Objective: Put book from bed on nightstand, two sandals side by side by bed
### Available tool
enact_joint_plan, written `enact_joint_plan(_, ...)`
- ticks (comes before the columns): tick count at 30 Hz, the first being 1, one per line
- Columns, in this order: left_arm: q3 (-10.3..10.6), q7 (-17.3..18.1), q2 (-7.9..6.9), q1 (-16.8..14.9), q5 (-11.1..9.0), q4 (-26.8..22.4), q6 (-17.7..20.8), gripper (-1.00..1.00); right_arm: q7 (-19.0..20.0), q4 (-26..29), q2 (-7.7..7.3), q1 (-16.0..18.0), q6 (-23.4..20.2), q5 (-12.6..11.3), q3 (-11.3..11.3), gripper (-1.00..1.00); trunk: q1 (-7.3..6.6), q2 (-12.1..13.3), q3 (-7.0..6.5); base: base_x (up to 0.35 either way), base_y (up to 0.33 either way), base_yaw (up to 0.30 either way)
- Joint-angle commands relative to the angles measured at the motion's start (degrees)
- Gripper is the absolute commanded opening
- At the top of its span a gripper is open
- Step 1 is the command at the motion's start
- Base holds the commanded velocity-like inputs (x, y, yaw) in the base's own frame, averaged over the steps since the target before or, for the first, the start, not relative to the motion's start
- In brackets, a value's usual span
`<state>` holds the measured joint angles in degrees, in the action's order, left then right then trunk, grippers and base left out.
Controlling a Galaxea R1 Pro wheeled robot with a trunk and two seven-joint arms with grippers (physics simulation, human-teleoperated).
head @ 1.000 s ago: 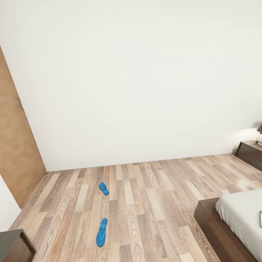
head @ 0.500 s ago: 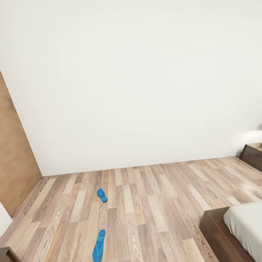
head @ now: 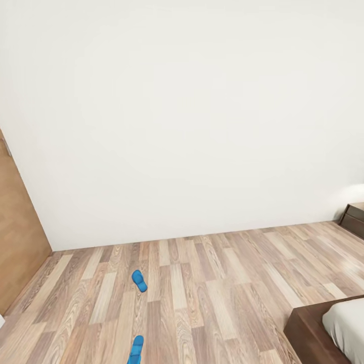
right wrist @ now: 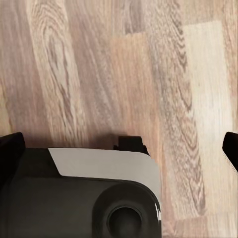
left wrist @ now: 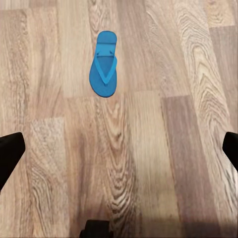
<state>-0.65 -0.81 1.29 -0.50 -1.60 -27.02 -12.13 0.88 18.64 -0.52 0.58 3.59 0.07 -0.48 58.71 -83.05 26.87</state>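
Ahead, we face a white wall point(head: 192, 111) across the plank floor point(head: 227, 283). One blue sandal point(head: 139, 280) lies mid-floor, the second sandal point(head: 135, 350) nearer us; the bed point(head: 331, 328) corner sits near right, a nightstand point(head: 355, 218) far right. Our left gripper point(left wrist: 119, 148) and right gripper point(right wrist: 119, 148) both hang wide open, empty.

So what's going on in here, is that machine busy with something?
Nothing is being handled right now. Two blue sandals lie apart on the wood floor: the far sandal nearer the white wall, the near sandal at the head view's lower edge. The left hand hangs open over the floor with a sandal lying ahead of it. The right hand is open too, holding nothing. A corner of the bed and a nightstand sit to the right.
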Motion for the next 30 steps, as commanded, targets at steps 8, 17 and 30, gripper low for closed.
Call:
enact_joint_plan(8,-0.06,-0.07,0.02,-0.03,-0.16,0.03,-0.18,1.0,0.09,-0.02,0.0,0.03,0.19,0.01,-0.05,1.0,0.02,-0.03,0.06,0.227,0.0,0.0)
enact_joint_plan(17,-0.06,-0.07,0.02,-0.03,-0.16,0.03,-0.18,1.0,0.09,-0.05,0.0,0.03,0.19,0.0,-0.05,1.0,0.02,-0.03,0.06,0.224,0.0,0.0)
enact_joint_plan(30,-0.06,-0.07,0.07,-0.03,-0.16,0.03,-0.18,1.0,0.09,-0.25,0.0,0.03,0.19,-0.02,-0.04,1.0,0.02,-0.03,0.06,0.204,0.0,0.0)
